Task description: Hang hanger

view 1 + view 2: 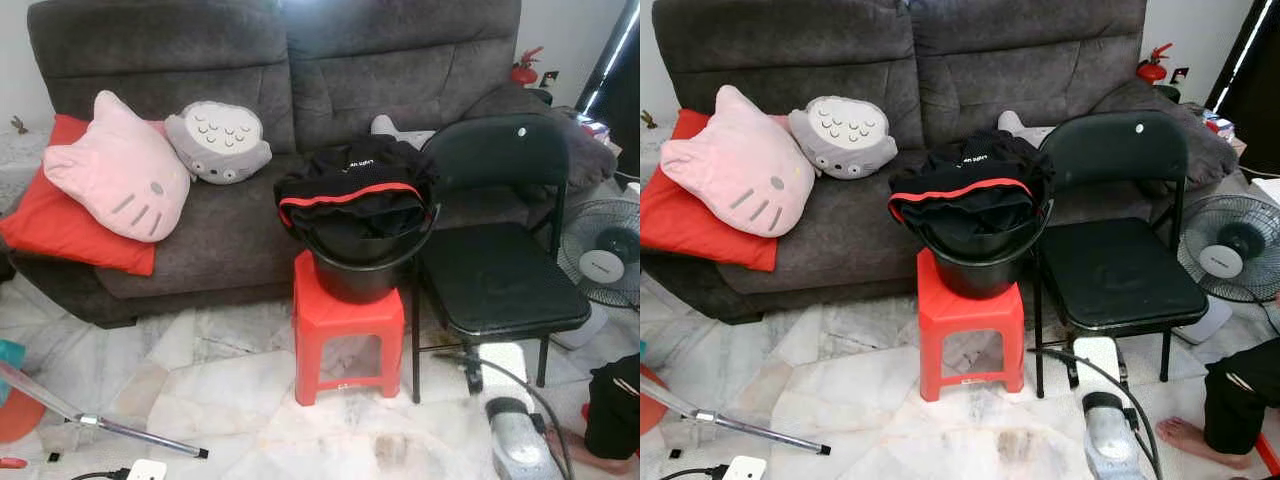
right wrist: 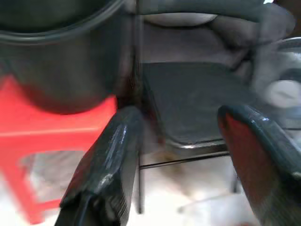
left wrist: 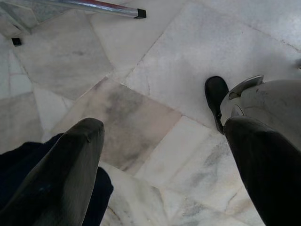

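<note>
A black bucket [image 1: 980, 262] stands on a red plastic stool [image 1: 970, 320] in front of the grey sofa [image 1: 1040, 70]. Black clothing with a red trim [image 1: 965, 192] is heaped in it and spills over the rim. Right beside the stool is a black folding chair [image 1: 1120, 260]. My right arm [image 1: 1102, 425] reaches in low at the lower right, towards the chair's front legs. In the right wrist view my right gripper [image 2: 181, 115] is open and empty, facing the chair seat [image 2: 188, 101] and the bucket [image 2: 61, 66]. My left gripper [image 3: 164, 134] hangs open over the marble floor [image 3: 141, 108].
On the sofa lie a pink cat cushion [image 1: 735, 175], a grey cushion [image 1: 840, 138] and a red pillow [image 1: 690, 235]. A fan [image 1: 1230, 250] stands at the right. A person's bare foot [image 1: 1185, 435] is at the lower right. A metal pole [image 1: 750, 428] and power strip [image 1: 740, 468] lie at the lower left.
</note>
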{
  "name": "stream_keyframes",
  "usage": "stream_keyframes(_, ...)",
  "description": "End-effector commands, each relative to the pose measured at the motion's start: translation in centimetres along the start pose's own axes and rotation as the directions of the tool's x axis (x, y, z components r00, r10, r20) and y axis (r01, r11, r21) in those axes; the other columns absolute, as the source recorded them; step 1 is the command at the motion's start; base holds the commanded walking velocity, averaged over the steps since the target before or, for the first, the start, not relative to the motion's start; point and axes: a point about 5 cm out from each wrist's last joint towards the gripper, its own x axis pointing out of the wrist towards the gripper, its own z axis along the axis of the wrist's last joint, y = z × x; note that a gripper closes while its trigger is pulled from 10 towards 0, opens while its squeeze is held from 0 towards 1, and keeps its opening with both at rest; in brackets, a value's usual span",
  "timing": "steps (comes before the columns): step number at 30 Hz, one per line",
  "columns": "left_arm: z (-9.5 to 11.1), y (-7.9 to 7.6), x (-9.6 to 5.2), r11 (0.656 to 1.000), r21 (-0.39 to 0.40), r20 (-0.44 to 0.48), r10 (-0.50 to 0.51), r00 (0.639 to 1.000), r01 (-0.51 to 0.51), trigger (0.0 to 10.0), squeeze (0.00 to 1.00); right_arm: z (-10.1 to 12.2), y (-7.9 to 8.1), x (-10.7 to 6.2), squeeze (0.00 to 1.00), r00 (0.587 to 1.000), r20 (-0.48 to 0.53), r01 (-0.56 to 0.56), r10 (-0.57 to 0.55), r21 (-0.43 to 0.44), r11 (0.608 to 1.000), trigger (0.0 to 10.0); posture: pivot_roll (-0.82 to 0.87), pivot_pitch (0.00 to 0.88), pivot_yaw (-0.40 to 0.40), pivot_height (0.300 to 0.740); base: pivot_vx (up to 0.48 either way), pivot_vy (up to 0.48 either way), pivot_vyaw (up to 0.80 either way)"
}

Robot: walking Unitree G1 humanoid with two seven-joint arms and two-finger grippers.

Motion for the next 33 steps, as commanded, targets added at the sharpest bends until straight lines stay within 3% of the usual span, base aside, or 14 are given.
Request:
stream_keyframes(1,-0.3,0.2,-0.1,1.000,0.006,-0.014,0.007,1.000,-0.007,10.0,0.00,1.0,0.3,0.0,0.00,0.998,0.065,-0.017,0.017,0.005,1.000,10.0,-0.06,0.000,0.045,0.740,0.000,0.000,0.00)
stream_keyframes(4,-0.2,0.3,-0.1,1.000,0.003,-0.012,0.013,1.000,-0.013,10.0,0.00,3.5,1.1,-0.7,0.00,0.979,0.190,-0.066,0.077,-0.064,0.996,10.0,-0.05,0.000,0.041,0.740,0.000,0.000,0.00)
stream_keyframes(6,-0.2,0.4,-0.1,1.000,-0.002,-0.012,0.018,1.000,-0.018,10.0,0.00,4.4,0.9,-1.2,0.00,0.970,0.231,-0.062,0.076,-0.065,0.996,10.0,-0.06,0.000,0.041,0.740,0.000,0.000,0.00)
stream_keyframes(7,-0.3,0.4,-0.1,1.000,-0.008,-0.013,0.022,1.000,-0.023,10.0,0.00,5.4,0.3,-1.5,0.00,0.965,0.260,-0.023,0.028,-0.023,0.999,10.0,-0.07,0.000,0.043,0.740,0.000,0.000,0.00)
stream_keyframes(12,-0.3,0.5,-0.1,0.999,-0.022,-0.013,0.024,1.000,-0.025,10.0,0.00,6.5,0.1,-1.6,0.00,0.961,0.277,0.000,-0.009,0.033,0.999,10.0,-0.07,0.000,0.047,0.740,0.000,0.000,0.00)
stream_keyframes(19,-0.5,0.2,-0.1,0.999,-0.050,-0.007,0.011,1.000,-0.011,10.0,0.00,8.5,1.6,-1.5,0.00,0.953,0.301,-0.001,-0.027,0.093,0.996,10.0,-0.06,0.000,0.037,0.740,0.000,0.000,0.00)
stream_keyframes(27,-0.8,0.2,-0.1,0.999,-0.050,-0.012,0.008,1.000,-0.009,10.0,0.00,10.8,0.9,-1.6,0.00,0.935,0.344,0.044,-0.081,0.116,0.992,10.0,-0.06,0.000,0.038,0.740,0.000,0.000,0.00)
stream_keyframes(33,-1.0,0.3,-0.2,1.000,-0.030,-0.021,0.008,1.000,-0.009,10.0,0.00,11.1,2.3,-1.7,0.00,0.942,0.333,-0.003,-0.028,0.092,0.996,10.0,-0.05,0.000,0.053,0.740,0.166,0.000,0.00)
